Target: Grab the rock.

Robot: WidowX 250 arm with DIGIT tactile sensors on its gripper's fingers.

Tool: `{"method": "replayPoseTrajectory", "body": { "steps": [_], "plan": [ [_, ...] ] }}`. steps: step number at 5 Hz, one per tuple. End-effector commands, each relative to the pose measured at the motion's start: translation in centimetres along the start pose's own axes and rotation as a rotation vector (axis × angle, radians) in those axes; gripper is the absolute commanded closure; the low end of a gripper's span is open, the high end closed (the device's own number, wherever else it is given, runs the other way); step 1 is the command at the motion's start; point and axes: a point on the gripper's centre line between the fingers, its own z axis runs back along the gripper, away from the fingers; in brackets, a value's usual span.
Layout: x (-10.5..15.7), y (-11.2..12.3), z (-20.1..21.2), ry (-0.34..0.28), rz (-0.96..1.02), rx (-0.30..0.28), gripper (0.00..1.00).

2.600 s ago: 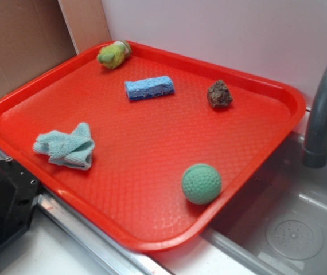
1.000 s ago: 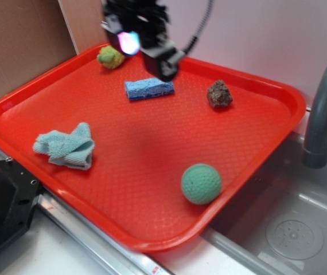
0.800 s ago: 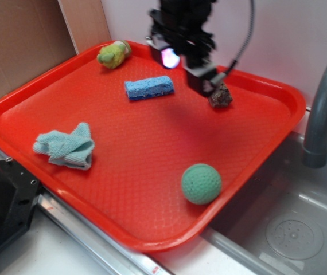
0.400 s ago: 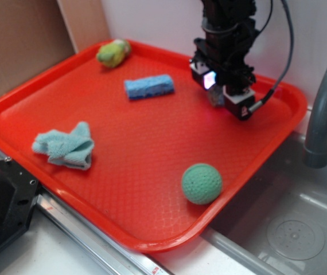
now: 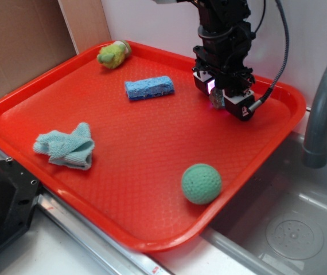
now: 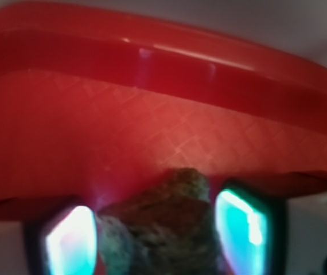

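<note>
The rock (image 6: 169, 223), dark brown and lumpy, lies on the red tray (image 6: 152, 132) near its far rim. It sits between the two lit fingertips of my gripper (image 6: 158, 238). The fingers (image 6: 71, 243) stand close on either side of it with the jaws still spread, and I see no firm squeeze. In the exterior view my gripper (image 5: 218, 102) is down at the tray's (image 5: 140, 149) back right. It covers most of the rock (image 5: 215, 101), of which only a greyish sliver shows under the glow.
A blue sponge (image 5: 149, 87) lies left of the gripper and a yellow-green fuzzy toy (image 5: 113, 54) in the far corner. A light-blue cloth (image 5: 66, 146) is at the left, a green ball (image 5: 201, 183) near the front right rim. A grey faucet (image 5: 324, 109) and sink (image 5: 289, 229) are on the right.
The arm came in from the upper left, crossed over the sponge and dropped onto the rock. Since the last earlier frame it has settled slightly, with the fingers astride the rock.
</note>
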Motion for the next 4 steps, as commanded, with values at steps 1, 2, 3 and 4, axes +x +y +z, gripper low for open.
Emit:
{"method": "replayPoseTrajectory", "body": {
  "steps": [1,2,3,4],
  "plan": [
    [-1.5,0.6,6.3,0.023,-0.005,-0.003,1.0],
    [-6.4,1.0,11.7,-0.038,-0.049,-0.001,1.0],
    [-9.0,1.8,14.2,-0.009,0.039,-0.009,1.0],
    [-10.8,3.7,14.9,-0.007,0.142,-0.01,1.0]
  ]
}}
